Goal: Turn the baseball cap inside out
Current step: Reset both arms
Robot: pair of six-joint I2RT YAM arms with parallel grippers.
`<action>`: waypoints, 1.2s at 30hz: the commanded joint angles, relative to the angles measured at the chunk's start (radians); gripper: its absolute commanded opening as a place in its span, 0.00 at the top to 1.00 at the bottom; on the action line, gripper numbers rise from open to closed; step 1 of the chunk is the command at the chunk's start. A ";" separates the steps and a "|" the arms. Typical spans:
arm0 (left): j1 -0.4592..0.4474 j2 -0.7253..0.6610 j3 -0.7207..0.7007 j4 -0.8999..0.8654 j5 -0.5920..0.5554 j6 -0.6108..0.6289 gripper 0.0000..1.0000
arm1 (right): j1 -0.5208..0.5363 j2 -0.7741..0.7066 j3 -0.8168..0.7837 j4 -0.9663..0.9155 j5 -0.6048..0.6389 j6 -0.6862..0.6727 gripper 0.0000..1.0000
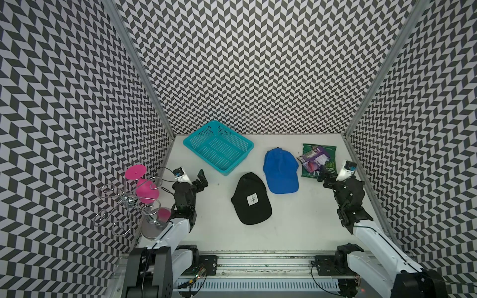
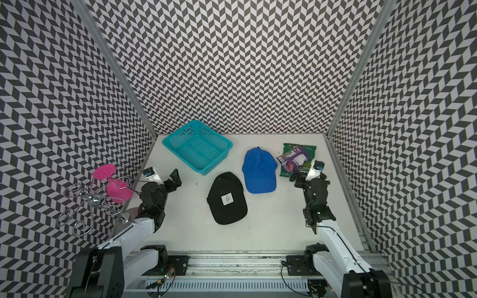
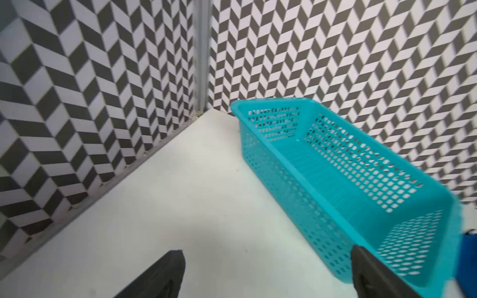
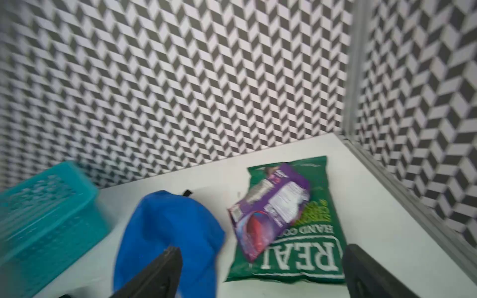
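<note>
The black cap (image 1: pixel 251 198) lies flat in the middle of the white table (image 1: pixel 296 229). Its brim points to the near side, and there is a small white patch on its top. The blue cap (image 1: pixel 280 170) lies just beside it, a bit farther away and to the right, with its brim to the near side too. I cannot tell if the two caps touch. A teal basket (image 1: pixel 219 148) with lots of little holes sits at the far left, near the back wall. At the far right lies a green chip bag (image 1: pixel 327 152), and a purple packet (image 1: pixel 312 158) lies on top of it. The left gripper (image 1: pixel 202 178) is on the left side, near the basket and well apart from both caps. Its fingers (image 3: pixel 175 260) are spread wide and hold nothing. The right gripper (image 1: pixel 324 179) is on the right side, by the near edge of the chip bag and to the right of the blue cap. Its fingers (image 4: pixel 173 258) are spread wide too, with nothing between them. By the left wall stands a silver wire rack (image 1: pixel 121 203), and a pink glass (image 1: pixel 144 185) hangs upside down on it.
</note>
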 commanded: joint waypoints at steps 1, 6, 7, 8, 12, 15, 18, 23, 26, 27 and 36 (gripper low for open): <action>0.001 0.118 -0.036 0.436 -0.018 0.152 0.00 | 0.000 0.045 -0.079 0.289 0.124 -0.075 0.00; -0.011 0.370 -0.123 0.770 0.048 0.194 0.00 | -0.004 0.219 -0.146 0.484 0.113 -0.145 0.00; -0.010 0.430 -0.114 0.866 0.042 0.199 0.00 | -0.007 0.257 -0.163 0.557 0.105 -0.152 0.00; -0.007 0.417 -0.080 0.790 0.065 0.202 0.00 | -0.011 0.292 -0.174 0.627 0.099 -0.153 0.00; -0.046 0.389 0.014 0.547 -0.005 0.220 0.00 | -0.023 0.399 -0.127 0.698 0.050 -0.170 0.00; -0.047 0.386 0.014 0.543 -0.005 0.221 0.00 | -0.029 0.466 -0.052 0.672 -0.024 -0.160 0.00; -0.047 0.384 0.014 0.540 -0.007 0.221 0.00 | -0.030 0.617 -0.110 0.906 -0.053 -0.164 0.00; -0.047 0.381 0.017 0.530 -0.007 0.219 0.00 | -0.033 0.641 -0.053 0.855 -0.091 -0.176 0.01; -0.047 0.383 0.016 0.531 -0.007 0.219 0.00 | -0.033 0.623 -0.047 0.814 -0.095 -0.178 0.00; -0.047 0.384 0.016 0.533 -0.007 0.220 0.00 | -0.033 0.600 -0.021 0.722 -0.102 -0.187 0.00; -0.047 0.383 0.016 0.533 -0.007 0.220 0.00 | -0.035 0.619 -0.002 0.715 -0.121 -0.190 0.00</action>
